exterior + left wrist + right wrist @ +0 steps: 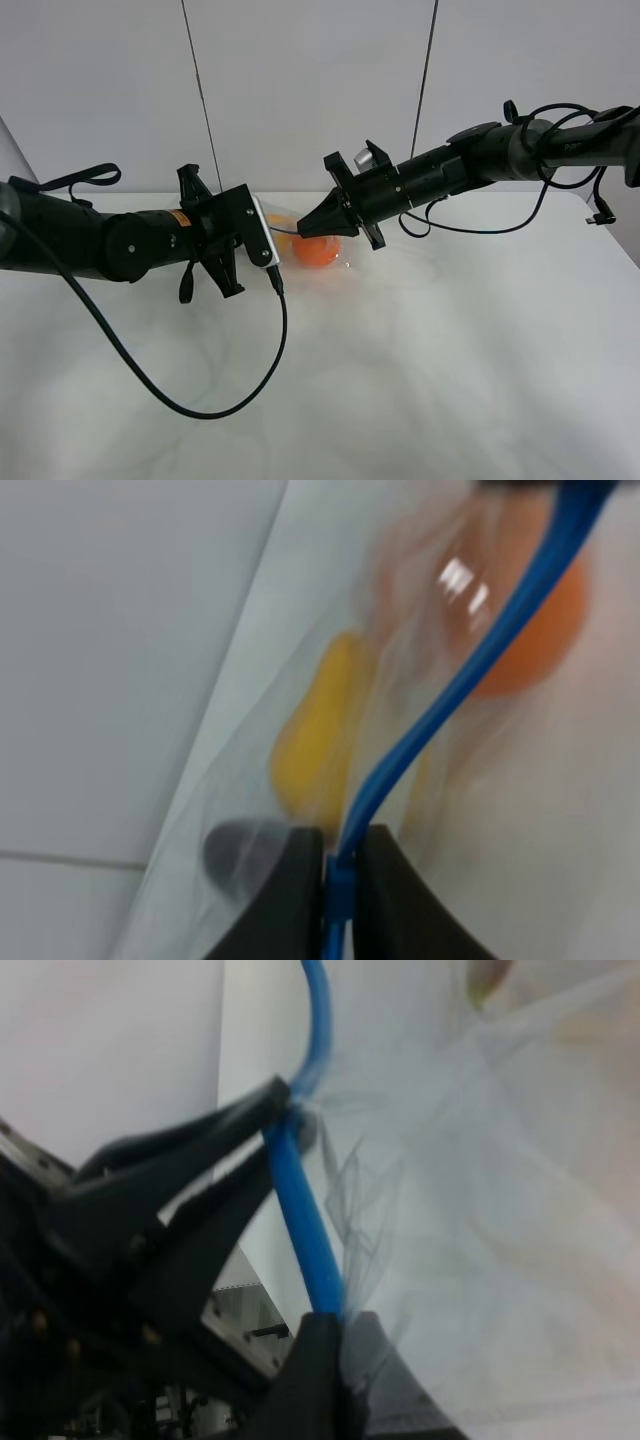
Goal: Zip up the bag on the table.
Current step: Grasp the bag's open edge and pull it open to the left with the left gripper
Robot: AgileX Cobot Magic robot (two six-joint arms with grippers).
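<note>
The clear bag [322, 252] lies on the white table [450, 380] between my two arms, with its orange [318, 250] showing. My left gripper [272, 236] is shut on the bag's blue zip strip [470, 670]; the left wrist view shows its fingers [300, 880] pinching the strip's near end, with the yellow pear [320, 730], the orange [540, 630] and the dark eggplant [238, 850] behind the plastic. My right gripper [305, 228] is shut on the same strip [300, 1210] a short way along; the left gripper [200, 1160] shows just beyond it.
A black cable [230, 400] from the left arm loops over the table's front left. Cables hang from the right arm [560, 200] at the back right. A white wall stands behind the table.
</note>
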